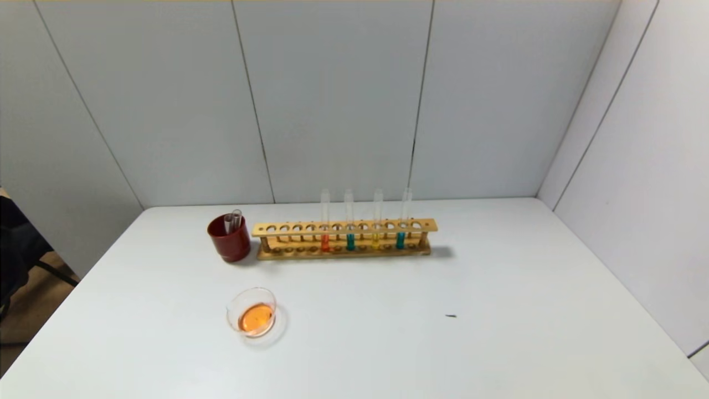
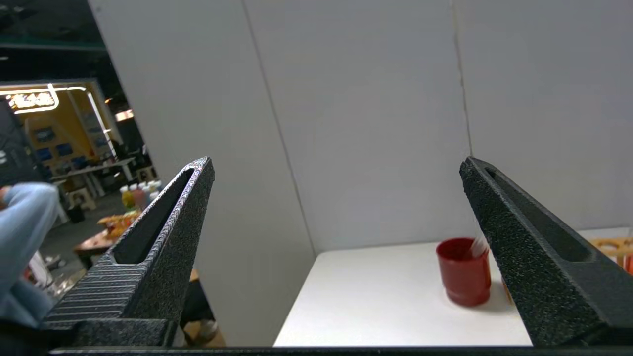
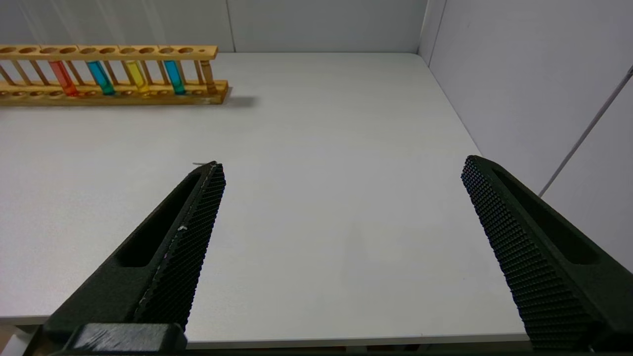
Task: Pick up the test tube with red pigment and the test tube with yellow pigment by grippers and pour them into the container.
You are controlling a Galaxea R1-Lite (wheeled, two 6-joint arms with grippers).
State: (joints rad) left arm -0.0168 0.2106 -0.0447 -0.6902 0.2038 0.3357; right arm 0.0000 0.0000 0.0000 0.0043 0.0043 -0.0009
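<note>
Container (image 1: 252, 312) (orange liquid inside) sits near-left of the rack (image 1: 343, 239); dark red cup (image 1: 229, 238) flanks it. Left gripper (image 2: 336, 170) and right gripper (image 3: 341, 170) both gape, empty.

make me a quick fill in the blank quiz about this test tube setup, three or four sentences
1. The wooden rack holds ____ upright tubes.
2. The glass dish holds ____ liquid.
3. The dark red cup stands at the rack's ____ end in the head view.
4. Both the left gripper and right gripper are ____, holding nothing.

Missing words: four; orange; left; open
</note>
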